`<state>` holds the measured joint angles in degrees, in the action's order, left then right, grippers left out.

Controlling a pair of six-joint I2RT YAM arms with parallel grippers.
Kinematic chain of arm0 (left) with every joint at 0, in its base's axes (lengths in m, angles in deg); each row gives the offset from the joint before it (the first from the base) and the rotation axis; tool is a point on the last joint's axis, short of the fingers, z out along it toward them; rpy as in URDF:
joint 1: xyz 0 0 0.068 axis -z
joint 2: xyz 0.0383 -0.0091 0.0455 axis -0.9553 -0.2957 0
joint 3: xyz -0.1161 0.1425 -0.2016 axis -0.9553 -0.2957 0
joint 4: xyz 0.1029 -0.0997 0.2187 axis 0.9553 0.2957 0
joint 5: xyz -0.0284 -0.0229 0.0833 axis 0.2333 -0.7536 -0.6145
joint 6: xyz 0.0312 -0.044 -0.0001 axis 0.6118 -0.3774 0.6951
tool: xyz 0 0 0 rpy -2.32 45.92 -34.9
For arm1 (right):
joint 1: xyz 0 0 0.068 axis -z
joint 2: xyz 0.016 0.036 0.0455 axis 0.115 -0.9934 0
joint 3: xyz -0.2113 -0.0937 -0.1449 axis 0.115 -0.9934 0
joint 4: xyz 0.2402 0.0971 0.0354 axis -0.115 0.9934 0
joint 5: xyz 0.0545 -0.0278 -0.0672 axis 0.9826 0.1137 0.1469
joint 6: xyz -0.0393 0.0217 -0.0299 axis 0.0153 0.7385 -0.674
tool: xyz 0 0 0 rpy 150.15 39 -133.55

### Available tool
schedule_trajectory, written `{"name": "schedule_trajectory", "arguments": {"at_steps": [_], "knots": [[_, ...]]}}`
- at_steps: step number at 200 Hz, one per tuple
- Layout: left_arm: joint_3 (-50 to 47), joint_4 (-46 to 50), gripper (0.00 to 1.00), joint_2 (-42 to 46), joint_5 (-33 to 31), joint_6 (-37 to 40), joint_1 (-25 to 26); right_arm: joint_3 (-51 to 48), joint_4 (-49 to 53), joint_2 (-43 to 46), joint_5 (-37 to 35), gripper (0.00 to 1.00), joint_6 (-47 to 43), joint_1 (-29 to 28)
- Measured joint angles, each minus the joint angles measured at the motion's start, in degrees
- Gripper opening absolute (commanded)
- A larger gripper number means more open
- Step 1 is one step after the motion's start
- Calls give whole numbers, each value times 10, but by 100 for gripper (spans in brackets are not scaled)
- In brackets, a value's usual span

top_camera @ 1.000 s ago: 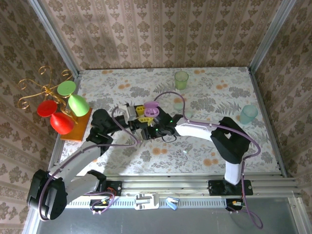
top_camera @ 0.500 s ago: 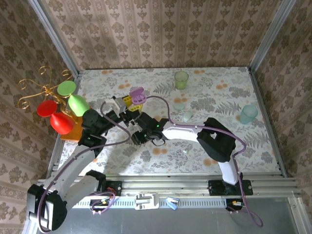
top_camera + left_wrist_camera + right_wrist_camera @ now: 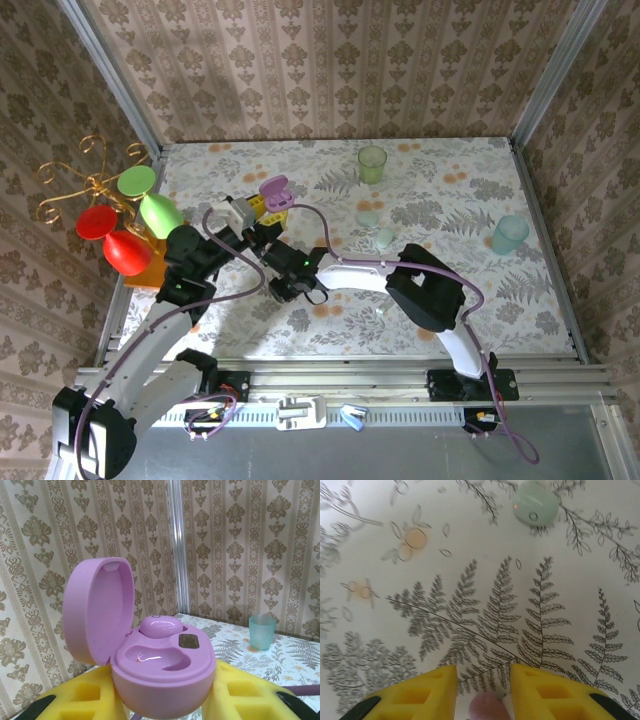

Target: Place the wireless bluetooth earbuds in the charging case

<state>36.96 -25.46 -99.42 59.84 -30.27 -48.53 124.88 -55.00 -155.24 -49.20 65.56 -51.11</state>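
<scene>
Tablecloth (image 3: 470,555): pink earbud (image 3: 487,707) between right fingers (image 3: 420,692)

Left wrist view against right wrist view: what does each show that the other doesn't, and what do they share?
Left wrist alone: the left end effector clamps an open purple charging case, one purple earbud seated, the near slot empty; a teal cup and the wallpapered walls behind. Right wrist alone: a closed mint case on the fern-print tablecloth, and a pinkish earbud in the gap of the right end effector, not clearly clamped. Both: yellow fingers and that tablecloth.
</scene>
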Motion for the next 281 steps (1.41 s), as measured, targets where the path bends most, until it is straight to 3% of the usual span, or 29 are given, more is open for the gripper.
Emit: {"name": "schedule_trajectory", "arguments": {"at_steps": [96,159,281], "knots": [[0,0,25,0,0,0,0,17,28,-11,-37,21,-10,-1],[0,0,25,-6,1,0,0,6,39,-2,-59,20,-9,4],[0,-21,25,-37,9,-1,0,-127,90,99,-90,21,29,131]]}}
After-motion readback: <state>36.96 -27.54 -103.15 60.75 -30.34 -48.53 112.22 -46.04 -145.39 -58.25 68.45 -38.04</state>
